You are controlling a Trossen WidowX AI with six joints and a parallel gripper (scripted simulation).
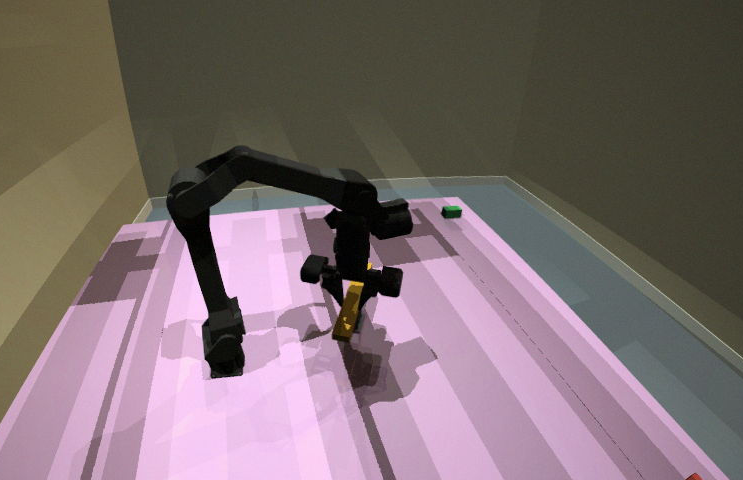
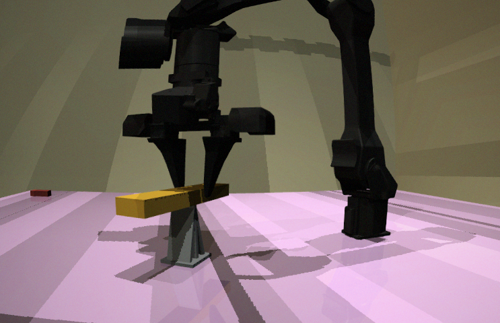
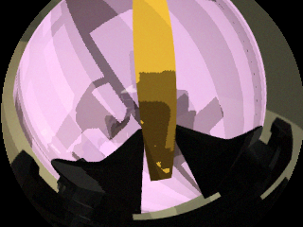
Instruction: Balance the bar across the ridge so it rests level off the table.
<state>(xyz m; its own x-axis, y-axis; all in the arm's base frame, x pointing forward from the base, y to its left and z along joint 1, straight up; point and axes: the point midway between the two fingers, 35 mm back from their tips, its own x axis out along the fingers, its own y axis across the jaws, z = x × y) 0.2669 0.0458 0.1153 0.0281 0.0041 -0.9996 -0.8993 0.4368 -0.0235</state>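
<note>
In the exterior view, nearest the camera stands the grey ridge [image 2: 185, 237], a narrow wedge with a flat foot planted on the pink striped table [image 2: 372, 289]. Its top edge carries the yellow bar [image 2: 170, 200], which lies across it and clear of the table at both ends. The bar looks close to level, with its longer visible part reaching out toward the camera's left and a shorter part behind the fingers. The hand [image 2: 195, 186] comes straight down from above, and its two dark pointed fingers [image 2: 214, 163] are clamped on the bar's long sides, just over the ridge. In the wrist view the bar [image 3: 155, 95] runs lengthwise between the fingertips, away from the camera. Behind, to the right, the arm's base [image 2: 365, 219] stands on the table, well apart from the ridge. Farther back on the left lies a small red block [image 2: 40, 192]. In the top view a small green block [image 1: 451, 211] sits near the table's far corner.
</note>
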